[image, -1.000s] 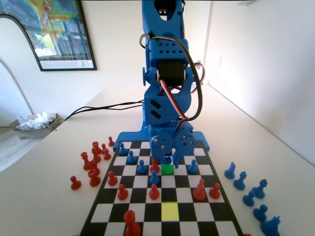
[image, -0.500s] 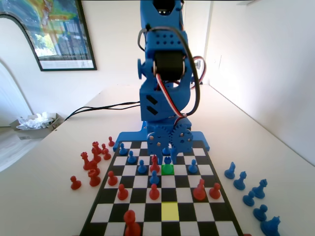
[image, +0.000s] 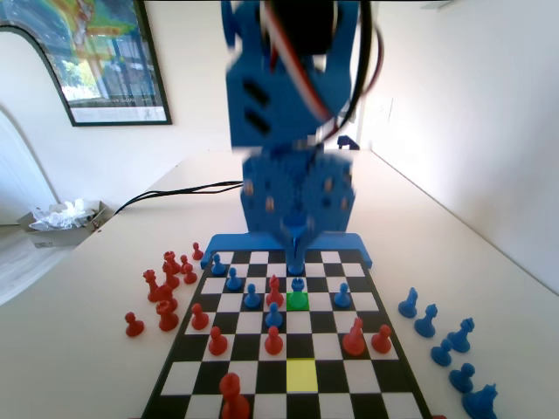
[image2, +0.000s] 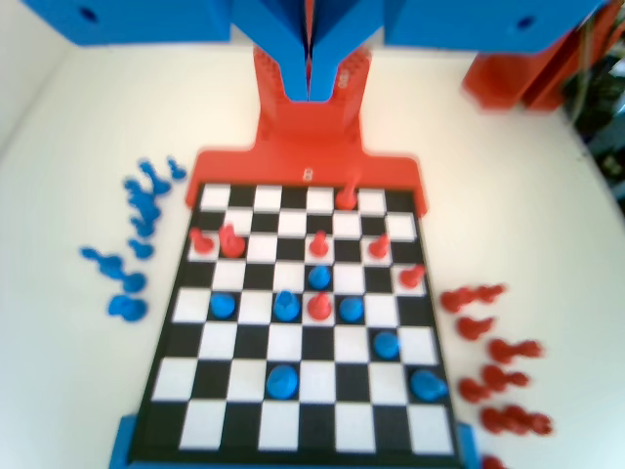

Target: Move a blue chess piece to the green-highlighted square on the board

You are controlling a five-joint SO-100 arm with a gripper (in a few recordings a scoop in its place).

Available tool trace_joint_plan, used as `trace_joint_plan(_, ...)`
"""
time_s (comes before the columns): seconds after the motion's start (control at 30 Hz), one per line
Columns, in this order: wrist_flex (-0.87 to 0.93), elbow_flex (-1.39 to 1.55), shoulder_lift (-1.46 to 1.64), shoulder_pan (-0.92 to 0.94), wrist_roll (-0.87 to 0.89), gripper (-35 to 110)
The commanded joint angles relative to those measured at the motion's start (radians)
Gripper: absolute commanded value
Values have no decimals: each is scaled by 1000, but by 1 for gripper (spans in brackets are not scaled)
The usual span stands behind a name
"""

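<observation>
The blue chess piece (image: 298, 285) stands on the green-highlighted square (image: 298, 301), near the board's (image: 367, 371) blue-rimmed end. The tool (image: 297, 253) hangs blurred above it, empty, its jaws pressed together, seen at the wrist view's top edge (image2: 309, 83).

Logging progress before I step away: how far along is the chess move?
Done: the small stubby blue chess piece stands on the bright green square. In hand: nothing; the blue arm's tool hangs above the chequered board, jaws seemingly together, empty. Left: perhaps only parking the arm.
</observation>
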Motion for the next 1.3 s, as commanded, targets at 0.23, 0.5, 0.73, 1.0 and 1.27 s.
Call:
trace_joint_plan(0.23, 219, 75, 629, 40, -109, 1)
trace_joint_plan(0.5, 279, 316, 914, 25, -137, 1)
trace_joint_plan(0.73, 190, 494, 1071, 12, -123, 1)
trace_joint_plan(1.0, 166, 502, 1160, 5, -123, 1)
trace_joint_plan(1.27, 164, 502, 1161, -14, -123, 1)
